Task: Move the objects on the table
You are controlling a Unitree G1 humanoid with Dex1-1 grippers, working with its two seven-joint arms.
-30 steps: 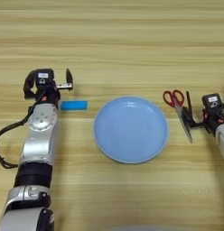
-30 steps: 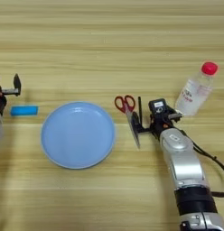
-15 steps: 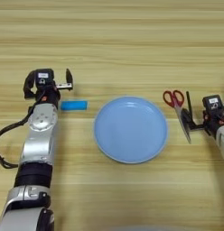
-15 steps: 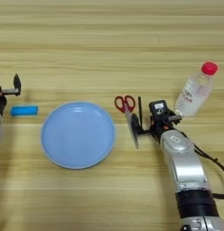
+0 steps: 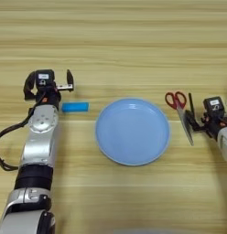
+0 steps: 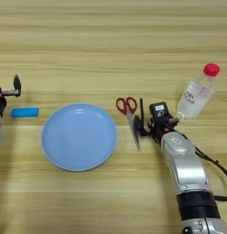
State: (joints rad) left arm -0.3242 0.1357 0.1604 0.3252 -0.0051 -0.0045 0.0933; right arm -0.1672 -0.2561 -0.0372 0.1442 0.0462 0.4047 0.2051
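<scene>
The blue block (image 5: 75,107) is lying flat on the table (image 5: 115,41), left of the plate (image 5: 132,131) and apart from its rim. My left gripper (image 5: 48,82) is hovering just behind and to the left of the block, not touching it. Its two black fingers are standing wide apart, one on each side, and I am holding nothing between them.

The red-handled scissors (image 6: 129,114) are lying on the other side of the plate, just beside its right rim, with the red handles pointing away from me and the silver blades pointing toward me. A thin black stick (image 6: 141,109) is standing out just right of the scissors, near the handles; I cannot tell if it is a loose thing or a part of my hand.

My right gripper (image 6: 145,125) is sitting right next to the scissor blades, with the blades at its left side. Its fingers are partly spread and closing, but I cannot tell if they are touching the blades.

A clear plastic bottle (image 6: 197,93) with a red cap is standing upright on the table, to the right of my right gripper and close to it. My right arm is reaching in from the lower right, and my left arm from the lower left.
</scene>
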